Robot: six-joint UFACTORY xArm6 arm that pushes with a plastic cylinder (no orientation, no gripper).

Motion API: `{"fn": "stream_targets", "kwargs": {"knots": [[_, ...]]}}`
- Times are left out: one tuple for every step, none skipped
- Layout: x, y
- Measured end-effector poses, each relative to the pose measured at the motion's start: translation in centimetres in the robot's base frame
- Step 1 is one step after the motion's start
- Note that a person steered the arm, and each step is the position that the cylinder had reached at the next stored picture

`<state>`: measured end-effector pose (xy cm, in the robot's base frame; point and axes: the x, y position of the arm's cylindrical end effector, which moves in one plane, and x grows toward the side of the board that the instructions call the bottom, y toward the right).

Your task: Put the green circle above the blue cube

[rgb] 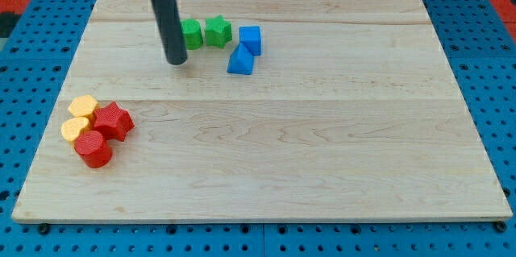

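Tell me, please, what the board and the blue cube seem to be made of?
The board looks like pale wood with a matte finish: grain lines and plank seams show. The blue cube seems moulded plastic, perhaps painted wood: even, saturated colour, smooth faces, no grain visible.

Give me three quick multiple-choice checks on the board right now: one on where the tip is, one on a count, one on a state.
1. Where is my tip?
A. Just to the view's left of the green circle
B. Beside the red star
C. To the view's right of the blue cube

2. How many blue blocks are on the wooden board?
A. One
B. Two
C. Three

3. How does the green circle sit relative to the green star?
A. Stacked on it
B. Far apart from it
C. Side by side with it

Answers: 1 A, the rod stands against the circle's left side. 2 B, the blue cube and a blue wedge-like block. 3 C, the two green blocks adjoin near the view's top.
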<state>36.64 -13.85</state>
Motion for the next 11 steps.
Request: {"fn": "stream_targets", "kwargs": {"knots": [[-3.7, -1.5], [-6.9, -0.5], [-7.4, 2.4], [-7.3, 3.4], [-6.3, 0.0], [-1.1, 0.0], [-3.3, 3.0], [-6.3, 8.5], [-8.9, 10.2], [-12.1, 11.3], [-14.1, 15.6]]}}
